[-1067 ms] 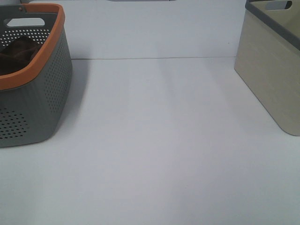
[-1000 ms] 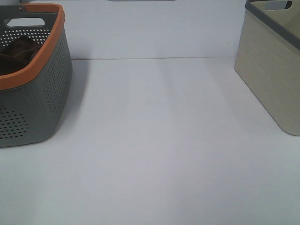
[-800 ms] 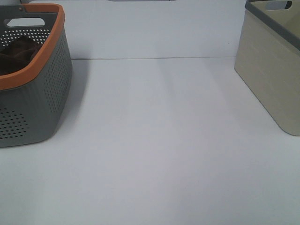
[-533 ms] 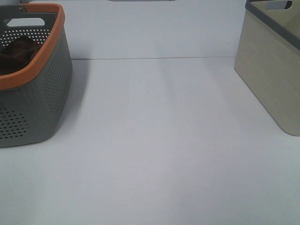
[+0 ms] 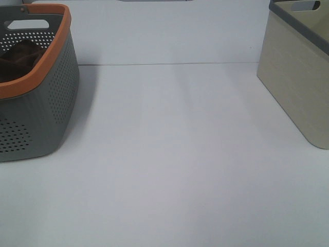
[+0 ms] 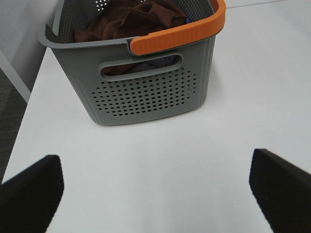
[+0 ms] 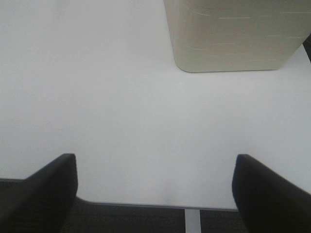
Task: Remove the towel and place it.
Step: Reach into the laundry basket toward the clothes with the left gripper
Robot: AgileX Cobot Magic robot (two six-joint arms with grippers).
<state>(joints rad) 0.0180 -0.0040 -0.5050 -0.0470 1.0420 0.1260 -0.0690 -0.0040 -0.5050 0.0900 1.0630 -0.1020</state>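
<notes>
The dark reddish-brown towel [image 6: 131,22] lies bunched inside the grey perforated basket with an orange rim [image 6: 150,92]. In the exterior view the towel [image 5: 18,59] shows over the rim of the basket [image 5: 49,110] at the far left. A bit of blue cloth [image 6: 155,63] shows through the basket's handle slot. My left gripper [image 6: 155,187] is open and empty, a short way in front of the basket. My right gripper [image 7: 155,187] is open and empty over the white table, short of the beige bin [image 7: 233,34]. Neither gripper shows in the exterior view.
The beige bin with a grey rim [image 5: 298,77] stands at the right. The white table [image 5: 175,154] spreads between basket and bin. The table's near edge [image 7: 146,204] shows below the right gripper, and its side edge [image 6: 22,104] runs beside the basket.
</notes>
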